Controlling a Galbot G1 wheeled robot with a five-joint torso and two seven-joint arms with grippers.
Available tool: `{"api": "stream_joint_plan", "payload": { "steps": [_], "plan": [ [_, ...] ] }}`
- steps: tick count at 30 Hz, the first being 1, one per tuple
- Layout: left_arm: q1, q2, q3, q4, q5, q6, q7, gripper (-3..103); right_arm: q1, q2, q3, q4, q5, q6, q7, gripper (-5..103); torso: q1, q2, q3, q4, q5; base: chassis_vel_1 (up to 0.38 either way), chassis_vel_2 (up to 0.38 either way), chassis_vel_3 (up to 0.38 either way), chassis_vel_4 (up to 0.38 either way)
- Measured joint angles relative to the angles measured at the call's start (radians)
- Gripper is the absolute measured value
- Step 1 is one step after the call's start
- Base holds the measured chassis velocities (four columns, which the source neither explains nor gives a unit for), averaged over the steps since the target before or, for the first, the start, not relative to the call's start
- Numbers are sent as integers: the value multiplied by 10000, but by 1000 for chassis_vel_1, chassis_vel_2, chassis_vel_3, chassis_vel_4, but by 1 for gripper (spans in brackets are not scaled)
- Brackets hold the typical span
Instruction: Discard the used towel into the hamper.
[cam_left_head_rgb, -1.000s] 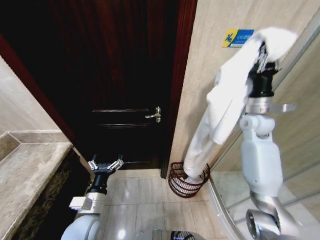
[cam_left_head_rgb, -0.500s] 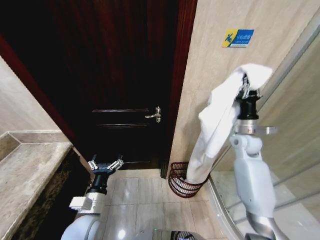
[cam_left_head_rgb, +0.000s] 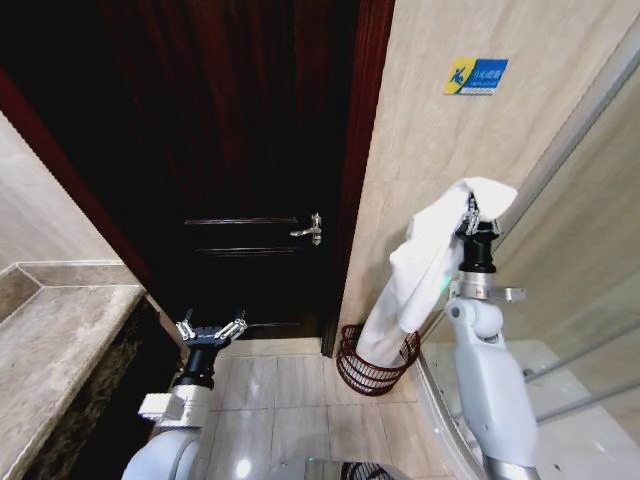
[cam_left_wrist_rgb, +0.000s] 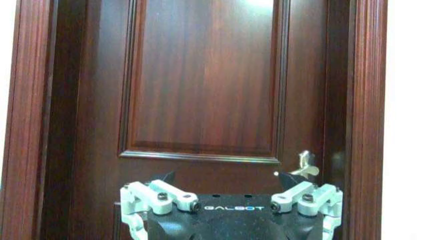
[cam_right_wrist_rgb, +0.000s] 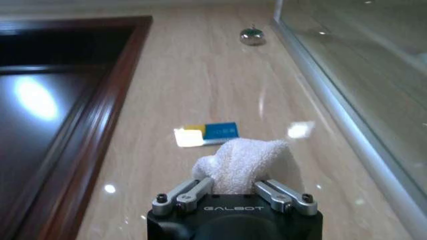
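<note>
A white towel (cam_left_head_rgb: 425, 262) hangs from my right gripper (cam_left_head_rgb: 472, 212), which points upward and is shut on the towel's top fold. The cloth's lower end reaches down into the hamper (cam_left_head_rgb: 375, 368), a small dark red-brown wire basket on the floor at the foot of the beige wall. In the right wrist view the towel (cam_right_wrist_rgb: 241, 162) bunches between the fingers of the right gripper (cam_right_wrist_rgb: 233, 189). My left gripper (cam_left_head_rgb: 211, 329) is held low in front of the dark door, open and holding nothing; the left wrist view shows the same left gripper (cam_left_wrist_rgb: 231, 200) open.
A dark wooden door (cam_left_head_rgb: 230, 150) with a metal handle (cam_left_head_rgb: 309, 230) stands to the hamper's left. A glass shower screen (cam_left_head_rgb: 590, 260) runs along the right. A stone counter (cam_left_head_rgb: 55, 340) lies at the left. A blue-and-yellow sign (cam_left_head_rgb: 476, 75) is on the wall.
My right arm has come down steadily with the towel, from level with the wall sign to well below it. More of the cloth has sunk into the hamper. The left arm has stayed still.
</note>
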Motion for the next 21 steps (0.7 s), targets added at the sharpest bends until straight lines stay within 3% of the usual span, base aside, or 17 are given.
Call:
{"api": "stream_joint_plan", "payload": {
  "steps": [21],
  "plan": [
    [0,0,0,0,0,0,0,100,-1752,608,78,1120,-132,113,-332,8,-1,0,-1,0,-2,0,0,0,0]
  ]
}}
